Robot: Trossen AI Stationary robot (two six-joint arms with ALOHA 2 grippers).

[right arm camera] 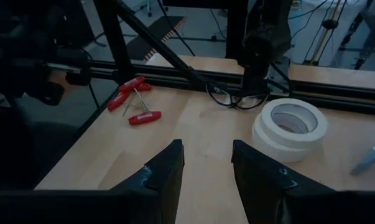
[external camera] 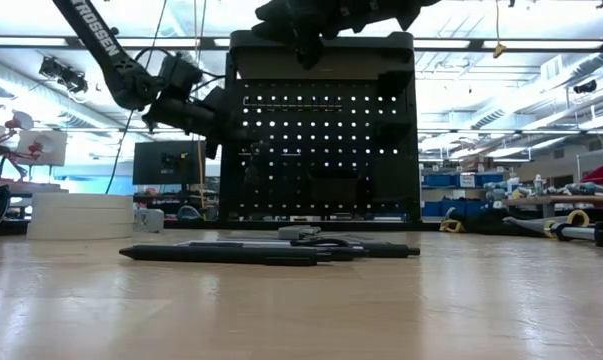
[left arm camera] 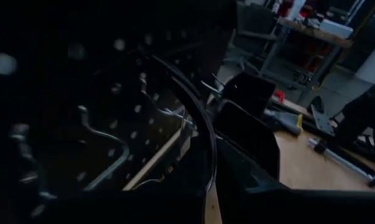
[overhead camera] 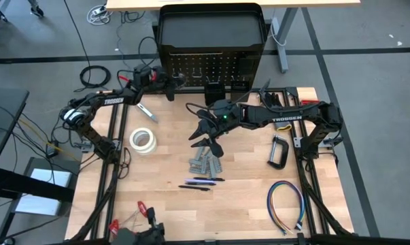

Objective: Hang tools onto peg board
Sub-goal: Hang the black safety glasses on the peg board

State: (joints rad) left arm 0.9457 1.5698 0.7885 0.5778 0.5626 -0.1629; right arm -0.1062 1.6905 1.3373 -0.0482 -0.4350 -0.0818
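Note:
The peg board (overhead camera: 211, 64) stands upright at the table's far edge, its holed face (external camera: 321, 150) toward me. My left gripper (overhead camera: 171, 84) is at the board's left part, level with its upper rows, shut on a thin black cable loop (left arm camera: 207, 134) that arcs in front of the board's hooks (left arm camera: 106, 158). My right gripper (overhead camera: 203, 133) hangs open over the middle of the table, nothing between its fingers (right arm camera: 168, 168). White tape rolls (overhead camera: 143, 141), a silver bar tool (overhead camera: 146, 111), grey metal pieces (overhead camera: 205, 163), dark pens (overhead camera: 202, 182) and a black C-clamp (overhead camera: 279, 151) lie flat on the table. My left gripper has the black cable loop by a stretch (left arm camera: 209, 183) that runs out from between its dark fingers; the darkness there hides the place of contact. The fingers come nearly level toward the board's face. The cable curves ahead of them, clear of the table.
A multicoloured wire loop (overhead camera: 286, 204) lies near right. Red-handled tools (right arm camera: 134, 102) lie at the table's near left corner, more (overhead camera: 315, 103) at the far right. A small black bin (overhead camera: 214, 90) sits at the board's foot. Bare wood (overhead camera: 245, 170) lies between pens and clamp.

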